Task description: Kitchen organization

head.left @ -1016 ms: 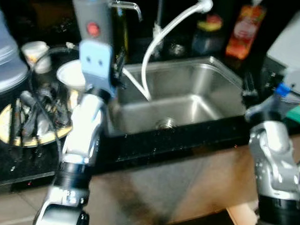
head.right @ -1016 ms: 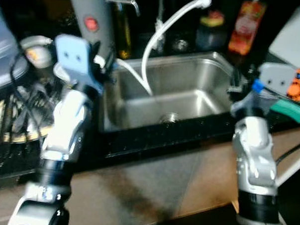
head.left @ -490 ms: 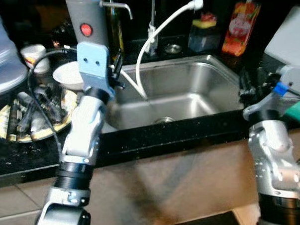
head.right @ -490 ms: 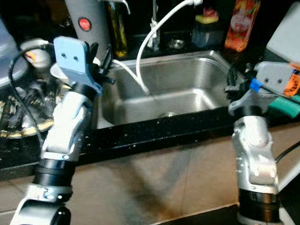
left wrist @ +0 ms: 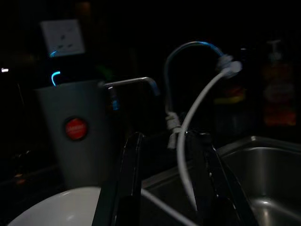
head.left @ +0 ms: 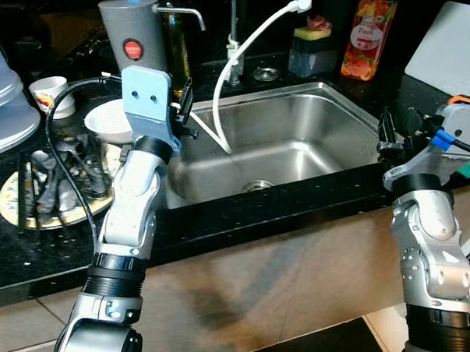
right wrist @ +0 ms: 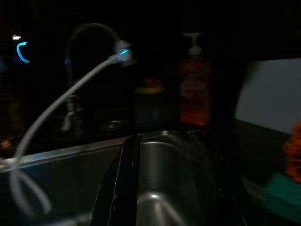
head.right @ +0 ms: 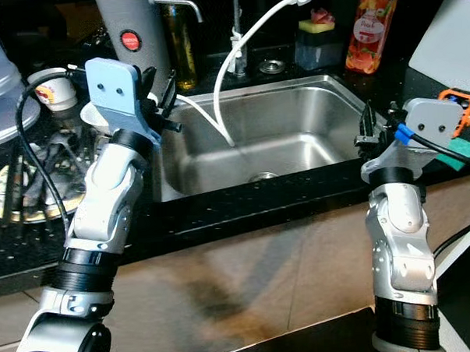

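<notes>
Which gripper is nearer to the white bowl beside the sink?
Left. The left gripper hovers just beside the white bowl, at the sink's left edge. The right gripper is across the sink, at its right edge.

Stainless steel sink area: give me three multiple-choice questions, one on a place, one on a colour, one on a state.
1. Where is the white bowl?
A. in the basin
B. on the counter left of the stainless steel sink
C. on the floor

2. What colour is the round button on the grey cylindrical appliance?
A. red
B. green
C. yellow

3. How are the left gripper fingers?
A. shut on the bowl
B. shut on the hose
C. open

Answers:
1 B, it sits beside the basin;
2 A, the dot is red;
3 C, a gap shows between them.
</notes>
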Controlling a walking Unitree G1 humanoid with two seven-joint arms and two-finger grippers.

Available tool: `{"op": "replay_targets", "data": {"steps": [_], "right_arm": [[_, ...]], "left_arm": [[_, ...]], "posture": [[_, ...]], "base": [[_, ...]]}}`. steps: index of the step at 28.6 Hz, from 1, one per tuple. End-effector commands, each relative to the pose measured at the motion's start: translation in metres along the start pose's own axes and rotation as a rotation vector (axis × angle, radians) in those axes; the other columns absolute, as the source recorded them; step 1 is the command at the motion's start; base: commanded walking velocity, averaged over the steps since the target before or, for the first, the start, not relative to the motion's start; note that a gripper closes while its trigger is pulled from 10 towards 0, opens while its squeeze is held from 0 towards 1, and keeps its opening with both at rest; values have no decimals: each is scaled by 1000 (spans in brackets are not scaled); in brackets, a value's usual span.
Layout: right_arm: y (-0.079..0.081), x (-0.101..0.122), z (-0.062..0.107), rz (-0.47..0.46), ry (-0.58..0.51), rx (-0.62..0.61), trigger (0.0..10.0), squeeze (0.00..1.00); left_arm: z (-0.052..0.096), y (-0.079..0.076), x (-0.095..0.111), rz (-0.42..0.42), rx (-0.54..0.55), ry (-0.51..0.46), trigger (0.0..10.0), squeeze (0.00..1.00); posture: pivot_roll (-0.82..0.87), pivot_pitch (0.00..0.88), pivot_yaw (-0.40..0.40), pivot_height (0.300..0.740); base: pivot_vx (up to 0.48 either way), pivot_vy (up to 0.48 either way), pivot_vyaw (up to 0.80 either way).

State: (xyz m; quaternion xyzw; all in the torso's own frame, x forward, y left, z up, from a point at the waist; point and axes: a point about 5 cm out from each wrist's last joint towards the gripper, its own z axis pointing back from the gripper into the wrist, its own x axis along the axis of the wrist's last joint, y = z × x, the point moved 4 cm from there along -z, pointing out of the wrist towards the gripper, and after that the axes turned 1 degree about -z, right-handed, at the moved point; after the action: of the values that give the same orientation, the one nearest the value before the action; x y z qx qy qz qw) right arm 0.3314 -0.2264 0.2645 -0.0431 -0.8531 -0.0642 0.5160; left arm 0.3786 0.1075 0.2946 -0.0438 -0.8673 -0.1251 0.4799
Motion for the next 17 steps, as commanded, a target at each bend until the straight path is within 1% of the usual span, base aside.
{"op": "replay_targets", "data": {"steps": [1, 7, 8, 9, 11, 12, 13, 14, 15, 16, 17], "right_arm": [[2, -1, 0, -8, 0, 4, 10000, 0], [1, -1, 1, -8, 2, 0, 10000, 0], [2, -1, 1, -7, 2, 1, 10000, 0], [2, -1, 1, -7, 2, 1, 10000, 0], [2, 0, 1, -5, 1, 5, 10000, 0], [2, 0, 1, -5, 1, 5, 10000, 0], [3, 1, 1, 1, 1, 20, 10000, 0], [4, 2, 1, -1, 3, 30, 10000, 0], [5, 4, 1, -4, 5, 41, 10000, 0], [5, 4, 1, -4, 5, 41, 10000, 0], [9, 7, -2, -41, 8, 62, 10000, 0]], "left_arm": [[2, 1, -4, -3, 5, 17, 10000, 0], [2, -1, -5, -4, 0, 23, 10000, 0], [2, -2, -10, 29, -4, 60, 10000, 0], [2, -2, -10, 29, -4, 60, 10000, 0], [2, -2, -16, 75, 6, 105, 10000, 0], [2, -2, -16, 75, 6, 105, 10000, 0], [1, -1, -27, -33, -34, 249, 10000, 0], [2, 2, -31, -89, -53, 319, 10000, 0], [1, 7, -29, -106, -56, 370, 10000, 0], [1, 7, -29, -106, -56, 370, 10000, 0], [-4, 28, -13, -60, 13, 377, 10000, 0]], "posture": [[-49, 0, -26, 740], [-50, 0, -23, 740], [-50, 0, -23, 740], [-50, 0, -23, 740], [-50, 0, -23, 740], [-50, 0, -23, 740], [-38, 0, -21, 740], [-38, 0, -21, 740], [-38, 0, -21, 740], [-38, 0, -21, 740], [-17, 0, -34, 740]], "base": [[0, 0, 0], [0, 0, 0], [0, 0, 0], [0, 0, 0], [0, 0, 0], [0, 0, 0], [0, 0, 0], [0, 0, 0], [0, 0, 0], [0, 0, 0], [0, 0, 0]]}}
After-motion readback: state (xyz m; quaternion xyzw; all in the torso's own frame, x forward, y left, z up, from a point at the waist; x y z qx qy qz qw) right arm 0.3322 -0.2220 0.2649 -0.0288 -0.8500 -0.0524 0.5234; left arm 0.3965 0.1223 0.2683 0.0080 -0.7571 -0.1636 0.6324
